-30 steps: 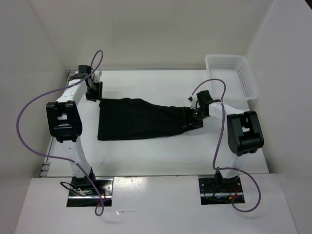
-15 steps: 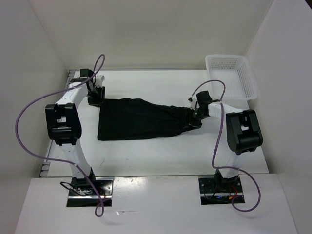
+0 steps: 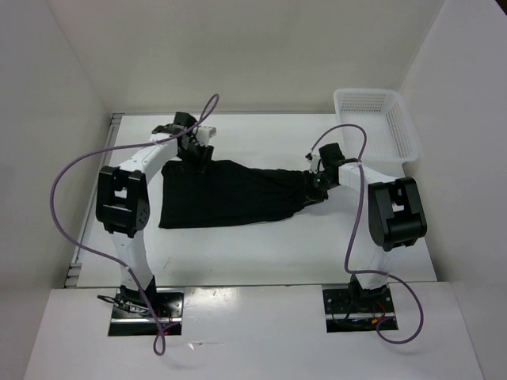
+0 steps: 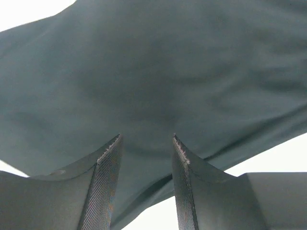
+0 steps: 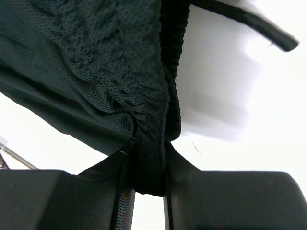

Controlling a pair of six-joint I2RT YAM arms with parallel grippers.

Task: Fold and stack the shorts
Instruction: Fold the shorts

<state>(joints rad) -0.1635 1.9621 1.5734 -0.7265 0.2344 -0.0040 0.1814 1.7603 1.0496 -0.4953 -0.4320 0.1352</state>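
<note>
one pair of black shorts [image 3: 230, 194], spread flat on the table [image 3: 238, 253], long axis running straight from one gripper to the other. right gripper [image 5: 146, 165] clamped tight on the gathered, ribbed edge at its own end. left gripper [image 4: 146, 139] with fingers parted, nothing between them, moving above the cloth, already in from the opposite end, the nearer arm for folding that free end across. counted: two grippers, one pair of shorts, one white mesh basket [image 3: 405, 131] beyond the right gripper, apart from the cloth.
</note>
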